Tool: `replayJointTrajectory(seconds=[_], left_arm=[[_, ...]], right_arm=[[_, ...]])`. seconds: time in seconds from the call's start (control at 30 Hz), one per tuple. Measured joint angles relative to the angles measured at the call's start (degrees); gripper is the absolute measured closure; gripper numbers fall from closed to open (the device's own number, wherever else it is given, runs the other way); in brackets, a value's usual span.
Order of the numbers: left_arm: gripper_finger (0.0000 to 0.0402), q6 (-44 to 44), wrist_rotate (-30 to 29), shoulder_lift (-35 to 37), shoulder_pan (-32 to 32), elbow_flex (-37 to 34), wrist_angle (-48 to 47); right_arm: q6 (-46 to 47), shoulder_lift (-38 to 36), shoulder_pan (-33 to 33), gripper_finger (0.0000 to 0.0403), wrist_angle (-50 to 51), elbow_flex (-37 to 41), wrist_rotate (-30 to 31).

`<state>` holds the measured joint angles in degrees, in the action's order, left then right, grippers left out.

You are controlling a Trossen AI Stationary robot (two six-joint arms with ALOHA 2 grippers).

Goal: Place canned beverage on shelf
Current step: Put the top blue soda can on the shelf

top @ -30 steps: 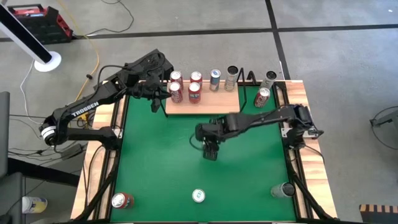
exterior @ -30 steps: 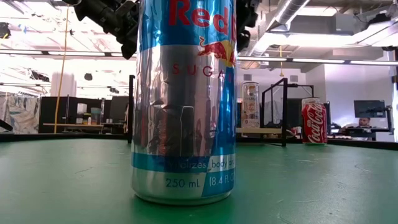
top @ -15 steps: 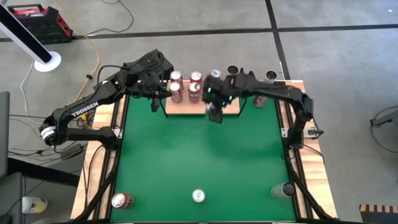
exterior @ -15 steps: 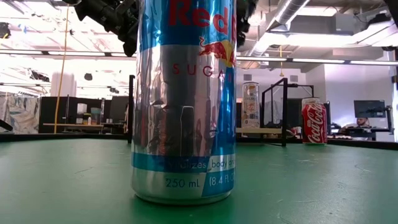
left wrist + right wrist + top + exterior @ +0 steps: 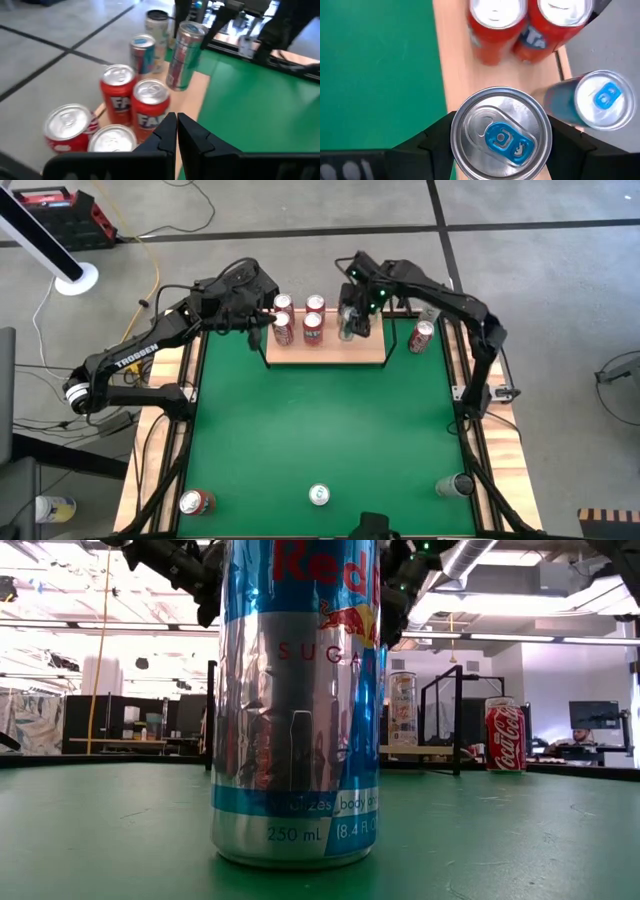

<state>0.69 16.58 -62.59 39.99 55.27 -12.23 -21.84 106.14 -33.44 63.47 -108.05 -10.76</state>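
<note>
Right arm swung over shelf [image 5: 325, 350] — fingers [image 5: 427, 142] clamp can [image 5: 500, 132]; left fingers [image 5: 167, 137] together.

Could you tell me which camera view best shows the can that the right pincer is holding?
The right wrist view: the slim can fills it, top and blue tab clear, between the right pincer. The left wrist view shows its side; the high view mostly hides it; the low view does not clearly show it.

Grey concrete floor [image 5: 300, 205], bright ceiling lights [image 5: 60, 585]
</note>
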Motion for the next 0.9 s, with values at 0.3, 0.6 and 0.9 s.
replayJointTrajectory(seconds=[0.3, 0.6, 0.9], left_arm=[[0.0402, -2.2, -5.0, 0.0, 0.0, 0.0, 0.2], [0.0402, -3.1, -5.4, 0.0, 0.0, 0.0, 0.2], [0.0401, -3.3, -5.3, 0.0, 0.0, 0.0, 0.2]], right_arm=[[-0.1, 0.1, -2.2, 0.0142, -4.5, 3.7, -3.3], [6.6, 0.1, -1.4, 0.0142, -9.1, 6.8, 2.3], [8.4, 0.1, -1.3, 0.0141, -10.0, 9.0, 2.4]])
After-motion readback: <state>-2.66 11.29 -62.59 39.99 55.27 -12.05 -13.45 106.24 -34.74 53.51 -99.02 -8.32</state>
